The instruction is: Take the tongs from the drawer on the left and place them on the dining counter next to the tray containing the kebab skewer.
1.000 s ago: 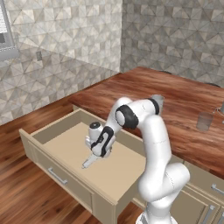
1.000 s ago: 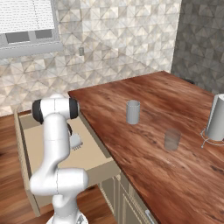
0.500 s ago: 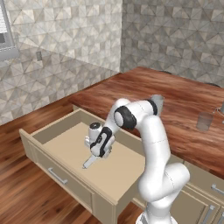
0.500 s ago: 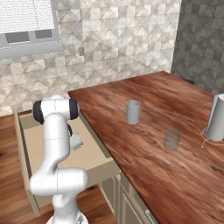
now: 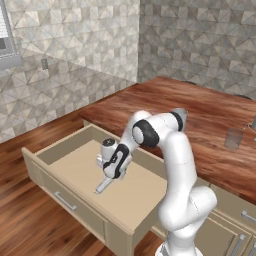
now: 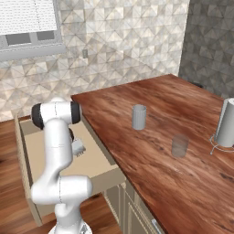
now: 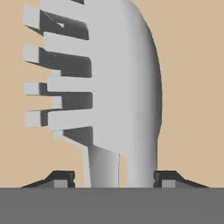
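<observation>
Little differs from a second ago: from where I sit at the controls, the arm holds the same low pose inside the open drawer, the base cameras have not moved, and the tongs lie where they lay.

The gripper reaches down onto the drawer floor, near the middle of the compartment. In the hand view its two dark fingertips stand either side of the tongs, with a sliver of beige floor between tip and metal on the left side only; the jaws look part open, bracketing the tongs, and I cannot tell whether they have bitten yet.

In the left base view the tongs lie flat on the drawer floor, their long axis running from the gripper toward the drawer's front panel, the free grey end poking out below the hand. In the hand view, the toothed head fans away from the gripper.

The dining counter stretches off to the right of the drawer, with the arm's elbow above its edge.
</observation>
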Motion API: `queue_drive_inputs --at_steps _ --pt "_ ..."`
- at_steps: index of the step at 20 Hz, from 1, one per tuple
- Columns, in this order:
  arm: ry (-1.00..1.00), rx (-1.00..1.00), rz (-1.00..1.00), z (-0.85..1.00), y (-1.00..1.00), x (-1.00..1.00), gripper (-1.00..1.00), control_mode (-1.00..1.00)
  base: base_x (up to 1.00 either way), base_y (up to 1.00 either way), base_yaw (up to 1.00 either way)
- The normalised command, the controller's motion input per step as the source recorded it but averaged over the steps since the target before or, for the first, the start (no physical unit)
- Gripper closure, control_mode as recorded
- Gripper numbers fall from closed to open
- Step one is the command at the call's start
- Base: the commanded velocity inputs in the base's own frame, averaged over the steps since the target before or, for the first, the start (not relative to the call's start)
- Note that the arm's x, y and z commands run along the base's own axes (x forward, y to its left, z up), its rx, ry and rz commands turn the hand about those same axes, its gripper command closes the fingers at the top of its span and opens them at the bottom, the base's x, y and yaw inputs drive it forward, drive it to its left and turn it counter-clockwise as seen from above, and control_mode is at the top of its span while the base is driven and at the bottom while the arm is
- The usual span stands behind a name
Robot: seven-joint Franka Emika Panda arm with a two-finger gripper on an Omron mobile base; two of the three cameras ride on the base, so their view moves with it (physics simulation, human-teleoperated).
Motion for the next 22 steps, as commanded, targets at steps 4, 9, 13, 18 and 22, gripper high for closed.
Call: queue_drive_inputs --at_steps 4,9,13,18,22 --pt "-0.09 0.09 0.15 0.98 0.0 -0.7 1.0 -1.0 0.0 0.0 0.0" --pt "-0.06 0.09 0.15 1.0 0.0 -0.66 1.0 -1.0 0.0 0.0 0.0" --pt "0.0 0.07 0.16 1.0 -0.1 -0.57 1.0 -1.0 0.0 0.0 0.0" --pt "-0.03 0.01 0.12 1.0 -0.15 -0.32 1.0 -1.0 0.0 0.0 0.0" --pt "0.01 0.0 0.11 1.0 -0.25 0.01 1.0 -1.0 0.0 0.0 0.0"
